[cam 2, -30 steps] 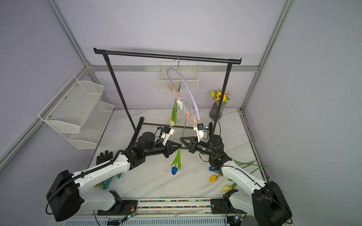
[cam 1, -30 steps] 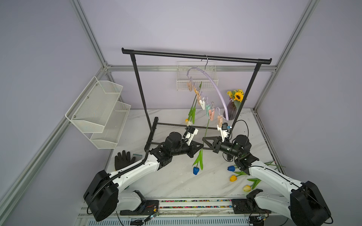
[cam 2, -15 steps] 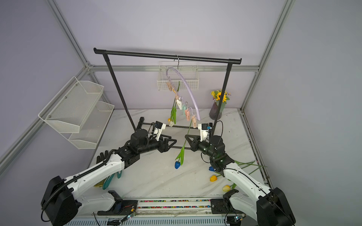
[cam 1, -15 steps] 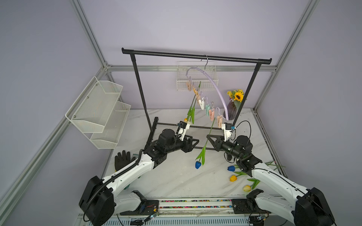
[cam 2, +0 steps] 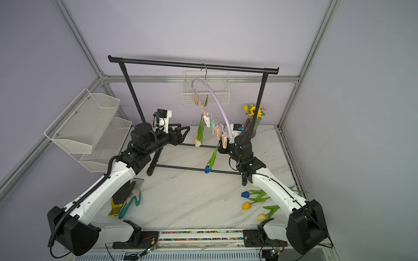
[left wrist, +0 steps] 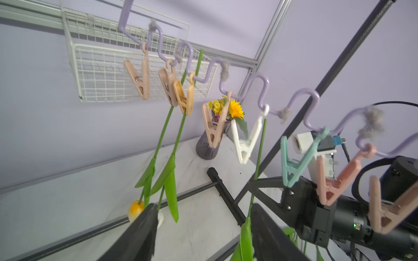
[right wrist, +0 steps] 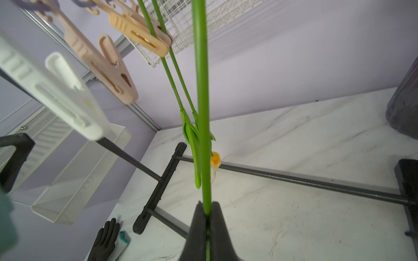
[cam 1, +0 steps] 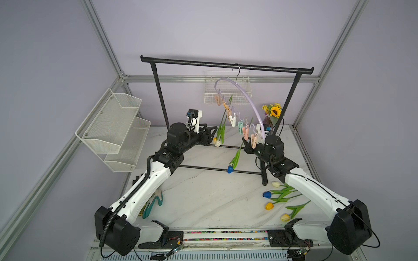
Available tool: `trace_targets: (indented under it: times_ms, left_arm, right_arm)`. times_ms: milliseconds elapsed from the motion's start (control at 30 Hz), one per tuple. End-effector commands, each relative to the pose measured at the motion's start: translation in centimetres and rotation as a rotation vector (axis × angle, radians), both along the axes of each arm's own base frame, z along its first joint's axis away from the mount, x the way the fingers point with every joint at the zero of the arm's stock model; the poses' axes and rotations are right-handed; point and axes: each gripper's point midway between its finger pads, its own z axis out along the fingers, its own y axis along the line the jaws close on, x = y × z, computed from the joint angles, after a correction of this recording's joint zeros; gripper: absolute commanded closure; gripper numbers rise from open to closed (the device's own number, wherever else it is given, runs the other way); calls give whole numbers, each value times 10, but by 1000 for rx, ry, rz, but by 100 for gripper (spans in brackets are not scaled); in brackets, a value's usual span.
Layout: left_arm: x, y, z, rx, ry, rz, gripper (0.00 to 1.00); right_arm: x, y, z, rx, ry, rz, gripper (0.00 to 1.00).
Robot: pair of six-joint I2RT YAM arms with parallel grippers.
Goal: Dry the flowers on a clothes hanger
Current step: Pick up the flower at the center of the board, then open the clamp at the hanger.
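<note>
The right gripper (right wrist: pixel 206 206) was clenched on the green stem of a blue tulip (cam 1: pixel 229 169), low in the middle of the right wrist view. The stem rose from it straight through the top edge of that frame. The stem was probably gripped partway along so that the head was left hanging and the upper end stayed free for a peg. In both top views this tulip was seen slanted just right of centre, with its head above the table (cam 1: pixel 203 203) and its upper end among the pegs (cam 1: pixel 245 133). No peg could be seen shut on it.

The left gripper (left wrist: pixel 203 210) was released, its jaws spread wide and nothing gripped. In a top view it was found left of centre, near the two hung tulips (cam 1: pixel 222 126) and apart from the held stem. It was likely kept open so that a peg could be squeezed.

The hanger (cam 1: pixel 246 97) was hooked on the rack (cam 1: pixel 226 65) at upper centre, its pegs running down toward the right. Four loose tulips (cam 1: pixel 268 193) were left lying at the lower right of the table, apparently within the right arm's reach.
</note>
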Motion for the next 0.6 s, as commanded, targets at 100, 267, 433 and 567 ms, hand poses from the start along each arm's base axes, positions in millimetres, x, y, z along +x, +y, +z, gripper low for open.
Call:
trace_targets:
  times_ms: [100,267,433,567]
  left_arm:
    - [27,-9,20,25,-23,-71,29]
    - [40,-23,28,61,-36,-137,27]
    - [53,-36,33,69,-19,-193,26]
    - [60,-47,36,49,-20,-237,26]
  right_arm:
    - [41,-8,5,-7,42,-13,100]
    - [64,8,20,2,-2,80,100]
    - [77,23,41,34,-70,142,100]
    - [85,31,54,48,-113,176,100]
